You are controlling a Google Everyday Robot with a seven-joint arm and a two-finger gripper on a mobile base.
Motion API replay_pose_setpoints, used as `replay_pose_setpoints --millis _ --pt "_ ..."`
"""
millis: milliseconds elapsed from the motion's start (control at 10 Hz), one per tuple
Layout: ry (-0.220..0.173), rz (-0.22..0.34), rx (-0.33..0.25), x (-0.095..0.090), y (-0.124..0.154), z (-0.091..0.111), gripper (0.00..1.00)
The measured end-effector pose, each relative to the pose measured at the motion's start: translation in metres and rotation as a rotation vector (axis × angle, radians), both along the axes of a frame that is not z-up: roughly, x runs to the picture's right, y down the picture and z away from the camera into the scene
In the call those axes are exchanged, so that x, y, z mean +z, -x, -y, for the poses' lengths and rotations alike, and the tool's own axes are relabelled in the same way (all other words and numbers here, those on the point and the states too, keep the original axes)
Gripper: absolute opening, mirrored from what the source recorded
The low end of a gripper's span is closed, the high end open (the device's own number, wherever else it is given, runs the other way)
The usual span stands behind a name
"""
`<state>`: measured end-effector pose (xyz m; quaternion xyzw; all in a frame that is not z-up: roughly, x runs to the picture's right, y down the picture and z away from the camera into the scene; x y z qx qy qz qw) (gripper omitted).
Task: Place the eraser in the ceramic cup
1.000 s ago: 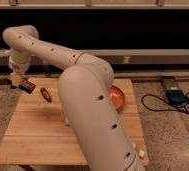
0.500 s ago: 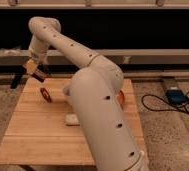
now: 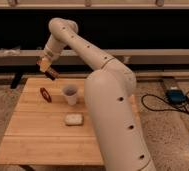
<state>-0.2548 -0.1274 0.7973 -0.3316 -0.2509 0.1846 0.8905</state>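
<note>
**Eraser carried toward the cup, not yet above it**

Dark panelling and pale rails fill the back of the room, and in front of them stands a wooden table on a speckled floor. Held over the table's far left corner, the gripper has its jaws closed on the eraser, a small dark bar that sticks out down and to the right from between them, well clear of the wood.

Compared with half a second ago, the gripper has swung to the right and the arm's large body has moved right as well, which now uncovers the ceramic cup. A second ago the gripper was further left, near the table's edge. So the eraser is already lifted and being carried, and the carry looks to be most of the way done.

The cup stands upright near the middle of the table, open mouth up, below and to the right of the eraser and still apart from it. A small red object lies on the wood left of the cup, and a pale rounded block lies in front of it. Both are near the cup but not touching it.

My judgement is that the next move needs the eraser brought directly over the cup's mouth before release. The mouth is narrow, so a tilted bar could catch the rim or tip the cup.
</note>
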Motion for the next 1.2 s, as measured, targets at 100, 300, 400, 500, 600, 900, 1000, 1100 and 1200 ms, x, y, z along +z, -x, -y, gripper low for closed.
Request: replay_pose_setpoints --millis 100,300,400,500,600,900,1000,1100,1200 --pt "0.003 -0.002 0.006 0.002 -0.006 -0.003 0.0" --pt "0.006 -0.026 0.024 0.012 -0.03 -0.01 0.0" --pt "0.01 -0.035 0.029 0.015 -0.036 -0.012 0.0" --pt "0.017 -0.044 0.037 0.019 -0.041 -0.014 0.0" --pt "0.025 -0.056 0.046 0.023 -0.048 -0.017 0.0" --pt "0.054 -0.069 0.065 0.04 -0.065 -0.03 0.0" --pt "0.073 -0.069 0.073 0.046 -0.069 -0.037 0.07" --pt "0.084 -0.072 0.08 0.05 -0.073 -0.04 0.14" --pt "0.097 -0.076 0.089 0.054 -0.076 -0.043 0.24"
